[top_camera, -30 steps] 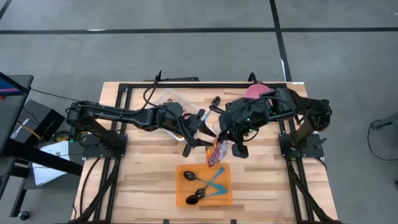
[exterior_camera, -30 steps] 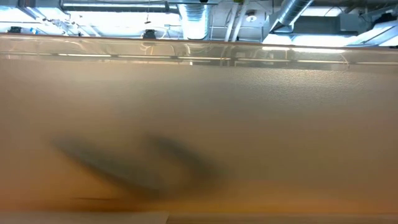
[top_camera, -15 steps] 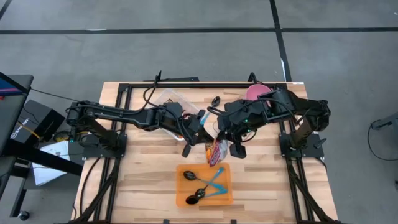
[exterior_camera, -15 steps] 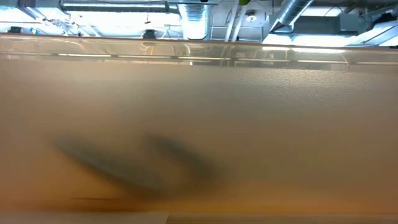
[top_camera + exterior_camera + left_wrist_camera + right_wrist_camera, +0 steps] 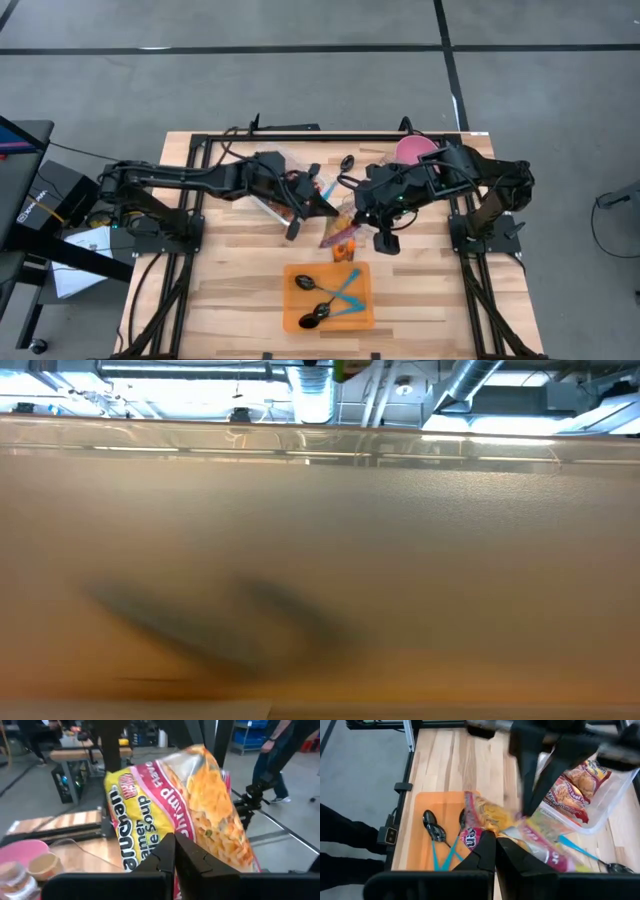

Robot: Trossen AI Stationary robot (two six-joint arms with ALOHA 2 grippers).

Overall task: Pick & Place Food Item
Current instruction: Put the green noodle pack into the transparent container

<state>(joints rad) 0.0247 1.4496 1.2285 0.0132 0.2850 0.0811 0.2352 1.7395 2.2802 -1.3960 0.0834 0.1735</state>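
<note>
A shrimp ramen soup packet (image 5: 338,234), yellow, red and orange, is held between my two grippers over the table's middle, just beyond the orange tray (image 5: 300,318). My left gripper (image 5: 322,208) comes at it from the left and is shut on it; the packet fills the left wrist view (image 5: 200,805). My right gripper (image 5: 354,218) comes from the right and is shut on it too; the packet also shows in the right wrist view (image 5: 520,832). The low view shows a blurred brown-orange surface with the ceiling above. My left gripper pinches an edge of the packet (image 5: 167,827) between its two shut fingers, coming from the table's left. The packet stands out beyond the fingertips, tilted. My right gripper pinches the packet's crumpled film (image 5: 487,826) between its two shut fingers, slanting down from the table's right. The packet spreads to both sides of the fingers, above the tray's far edge and the wood.
A clear plastic bin (image 5: 272,162) with more packets (image 5: 575,785) stands at the far left of centre. The orange tray holds black spoons with blue handles (image 5: 322,296). A pink bowl (image 5: 412,148) and a loose spoon (image 5: 347,162) lie at the far side.
My left gripper has drawn back toward the table's far left, toward the bin, now shut on the packet. The packet has gone with it, away from the tray's far edge, and now lies more slanted between the two grippers. My right gripper has hardly moved.
</note>
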